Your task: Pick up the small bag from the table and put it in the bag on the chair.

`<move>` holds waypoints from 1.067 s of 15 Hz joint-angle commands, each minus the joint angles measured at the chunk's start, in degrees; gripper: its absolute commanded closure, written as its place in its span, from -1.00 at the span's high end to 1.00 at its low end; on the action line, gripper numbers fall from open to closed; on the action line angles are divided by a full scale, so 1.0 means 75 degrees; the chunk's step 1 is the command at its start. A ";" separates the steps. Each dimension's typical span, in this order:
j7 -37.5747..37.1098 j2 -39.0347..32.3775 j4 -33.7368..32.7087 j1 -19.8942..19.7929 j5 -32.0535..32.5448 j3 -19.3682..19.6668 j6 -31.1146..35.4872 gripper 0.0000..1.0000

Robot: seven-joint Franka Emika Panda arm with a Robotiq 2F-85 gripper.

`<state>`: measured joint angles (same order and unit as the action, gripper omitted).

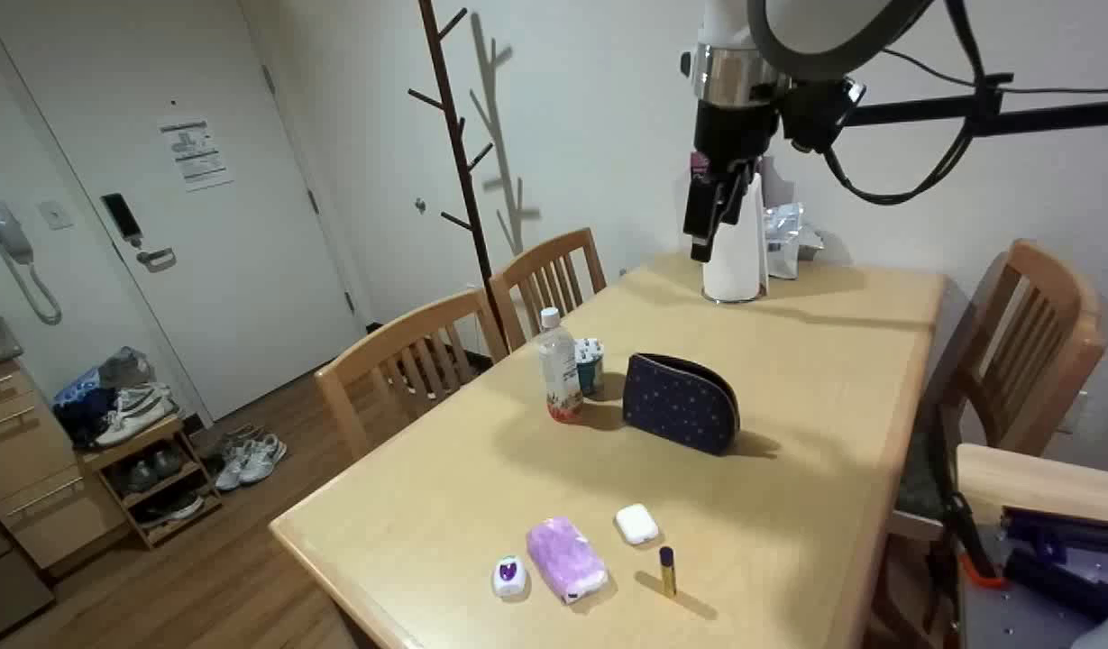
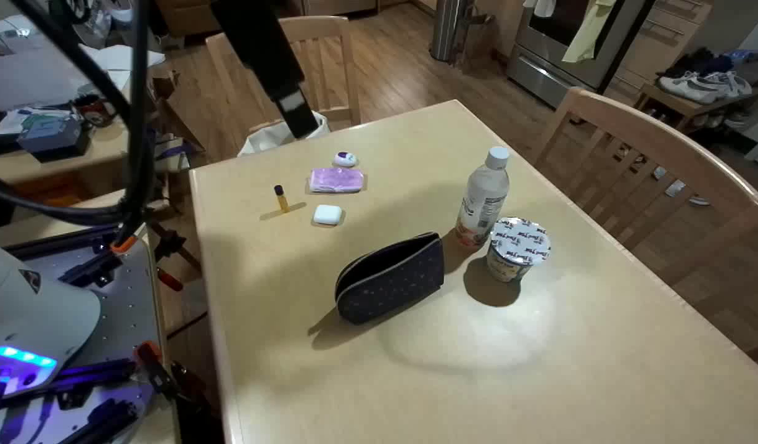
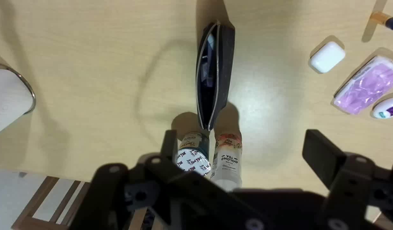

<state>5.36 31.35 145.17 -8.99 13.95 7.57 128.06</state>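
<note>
The small bag point(image 1: 680, 406), a dark navy dotted pouch, stands upright on the table point(image 1: 445, 532) with its zip mouth gaping. Seen from above, the small bag point(image 3: 226, 60) lies ahead of my gripper point(image 3: 242, 143), and a few objects show inside it. The jaws are spread wide with nothing held. In an exterior view my gripper point(image 1: 714, 234) hangs high above the table, clear of the pouch. Another angle shows the gripper point(image 2: 301, 126) at the top, partly covering a white bag point(image 2: 271, 139) on a chair point(image 2: 320, 61) beyond the table edge; its opening is mostly hidden.
Close by the pouch stand a bottle point(image 2: 480, 206) and a foil-lidded cup point(image 2: 517, 243). A purple packet point(image 1: 567, 559), a white case point(image 1: 636, 524), a small tube point(image 1: 667, 572) and a white-purple item point(image 1: 508, 577) lie apart. A paper roll point(image 1: 732, 257) stands farther back.
</note>
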 commanded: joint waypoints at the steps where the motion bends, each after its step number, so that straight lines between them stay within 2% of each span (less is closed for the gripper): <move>1: 0.0016 -0.0001 -0.0016 -0.0026 -0.0023 -0.0026 -0.0022 1.00; 7: 0.0253 -0.0080 -0.0067 0.0044 -0.0062 0.0063 0.0021 1.00; 11: 0.1960 -0.0787 -0.0395 0.0703 -0.0704 0.0786 0.0485 1.00; 13: 0.2938 -0.1318 -0.0614 0.1096 -0.1376 0.1255 0.0615 1.00; 16: 0.4062 -0.2060 -0.1036 0.1407 -0.2378 0.1657 0.0362 1.00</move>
<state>27.72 22.61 141.83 -0.59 2.56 17.56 131.47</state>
